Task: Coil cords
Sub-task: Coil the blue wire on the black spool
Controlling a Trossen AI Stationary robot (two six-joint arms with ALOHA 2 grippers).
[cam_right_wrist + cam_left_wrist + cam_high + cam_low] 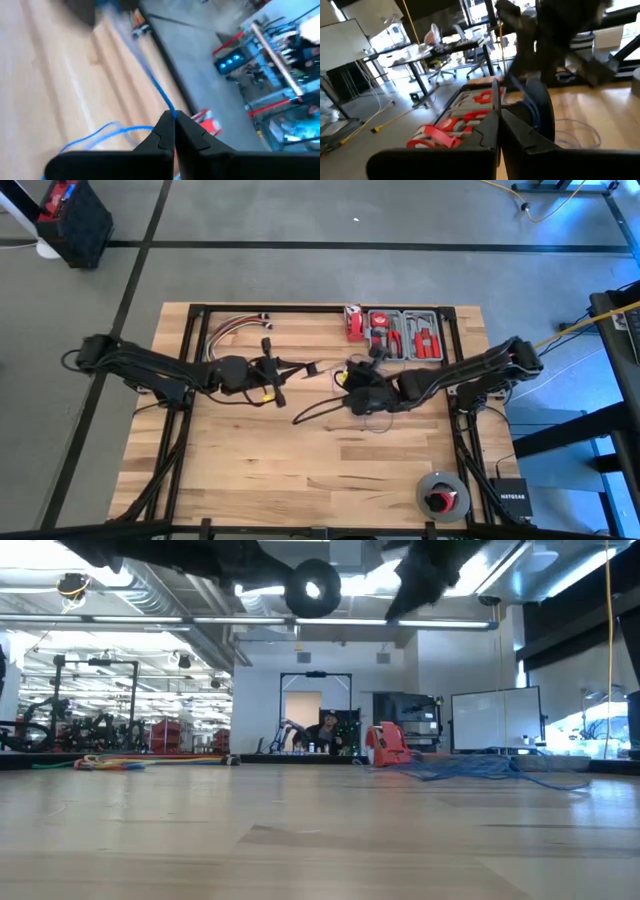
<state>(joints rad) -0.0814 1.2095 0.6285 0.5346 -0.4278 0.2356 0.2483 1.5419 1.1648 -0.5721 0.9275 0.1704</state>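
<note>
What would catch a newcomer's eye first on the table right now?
Both arms meet over the table's middle: the right gripper is shut on the thin blue cord, which runs taut away from it, while the left gripper is shut beside a dark spool wound with the same blue. Behind them, at the far edge, lies an open tool case with red-handled tools.

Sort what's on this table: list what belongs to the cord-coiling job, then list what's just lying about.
Belongs to the job:
- blue cord, pinched in the shut right gripper
- black spool, held by the shut left gripper, blue cord on it

Lying about:
- grey tool case
- red, yellow and white wire bundle
- grey reel near the table's corner
</note>
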